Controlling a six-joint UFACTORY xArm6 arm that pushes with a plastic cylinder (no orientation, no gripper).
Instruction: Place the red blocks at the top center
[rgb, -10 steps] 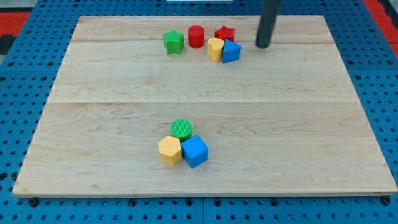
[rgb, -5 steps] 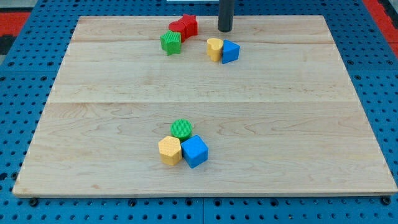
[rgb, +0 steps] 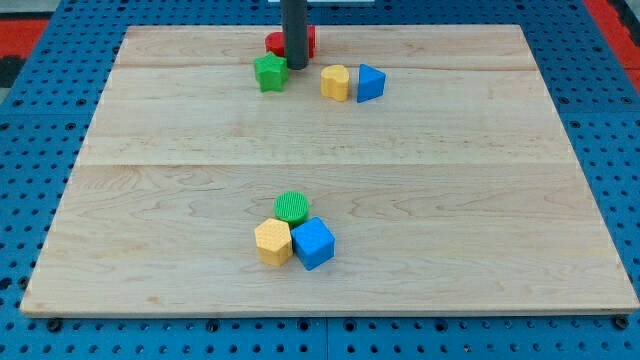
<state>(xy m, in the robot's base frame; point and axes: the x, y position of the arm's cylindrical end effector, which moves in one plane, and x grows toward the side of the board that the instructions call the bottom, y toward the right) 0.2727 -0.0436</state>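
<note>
Wooden board (rgb: 450, 150) on blue pegboard, rod tip (rgb: 297, 66) down among the top-centre blocks.
No gripper exists, only the rod; its tip touches the green star block (rgb: 269, 72), partly hiding the red blocks (rgb: 275, 43) behind. Yellow block (rgb: 335, 82) and blue triangular block (rgb: 370, 82) lie right; green cylinder (rgb: 292, 207), yellow hexagon (rgb: 272, 242), blue cube (rgb: 313, 243) cluster below.

No readable text, labels, brands, numbers or signs anywhere in view: none on bench (rgb: 500, 200), none on coloured blocks, none on dark rod, none on blue pegboard surround (rgb: 40, 200).
</note>
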